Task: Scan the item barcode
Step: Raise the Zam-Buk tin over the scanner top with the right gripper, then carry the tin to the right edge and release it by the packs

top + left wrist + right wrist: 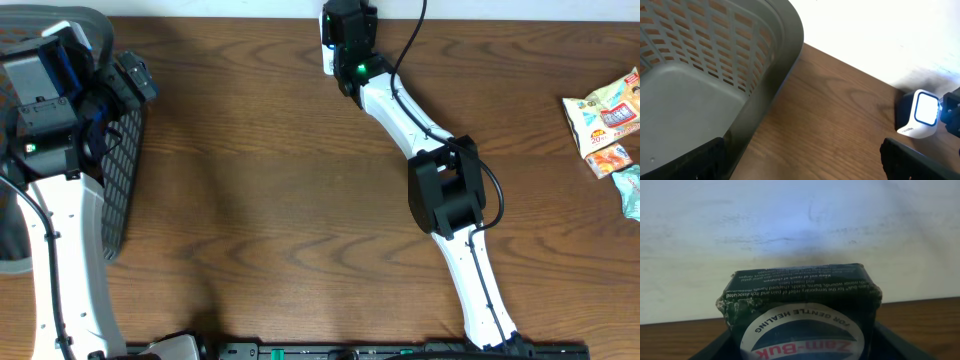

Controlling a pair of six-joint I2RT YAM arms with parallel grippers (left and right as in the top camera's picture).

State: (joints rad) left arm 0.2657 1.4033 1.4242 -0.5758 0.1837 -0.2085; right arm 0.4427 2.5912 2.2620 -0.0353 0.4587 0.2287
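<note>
Zam-Buk box (800,310), one; scanner (920,114), one

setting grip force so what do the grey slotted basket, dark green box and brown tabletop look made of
Grey slotted basket: likely moulded plastic, matte; even slots, rounded rim. Dark green printed box: probably cardboard, slight sheen; scuffed, whitened corners. Brown tabletop: wood or wood-look laminate, satin; grain lines show.

Dark wood-grain table (250,180) meets a scuffed white wall (800,220).
</note>
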